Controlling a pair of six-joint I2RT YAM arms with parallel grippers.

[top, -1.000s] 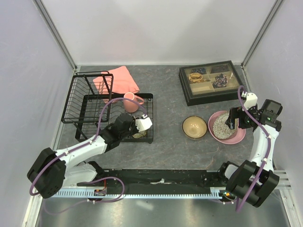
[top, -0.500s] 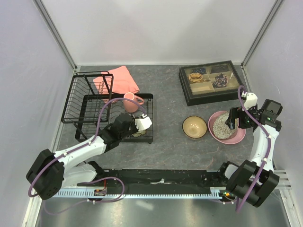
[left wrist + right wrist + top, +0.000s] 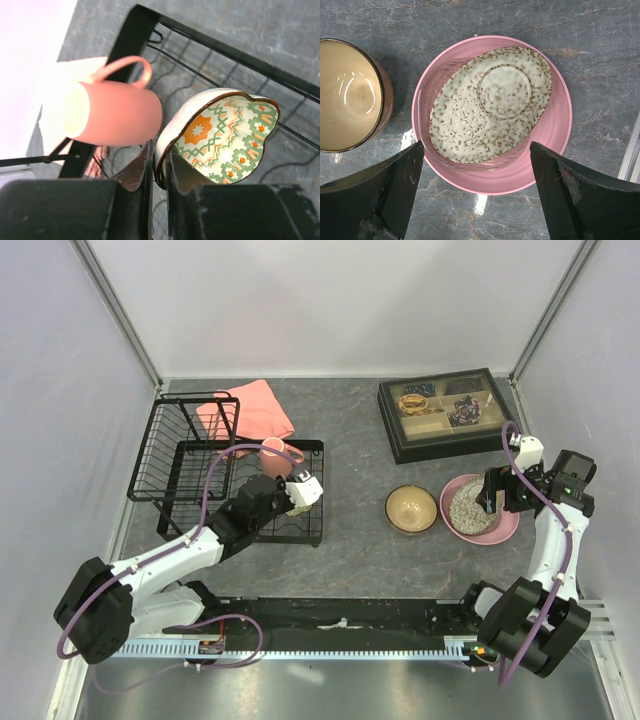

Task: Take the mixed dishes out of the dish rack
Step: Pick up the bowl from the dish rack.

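Of 3 bowls, 1 plate and 1 mug, the grey speckled bowl (image 3: pixel 490 105) sits in the pink round plate (image 3: pixel 555 125) beside the tan glazed bowl (image 3: pixel 347 95), under the wide-spread right gripper (image 3: pixel 476 145), while the left gripper (image 3: pixel 159 150) pinches the rim of the patterned small bowl (image 3: pixel 220 135), tipped on edge over the black wire dish rack (image 3: pixel 130 35) and now nearer the pink handled mug (image 3: pixel 117 112) than 1 second ago.

I work in a lab test cell: plain white walls (image 3: pixel 330 300) on aluminium posts (image 3: pixel 118 315) box in a grey table (image 3: pixel 350 550), and my arms (image 3: pixel 170 558) are bolted to a rail (image 3: pixel 340 648) with loose cables. The rack (image 3: pixel 165 455), plate (image 3: pixel 507 527) and tray (image 3: pixel 450 445) are among the homely things.
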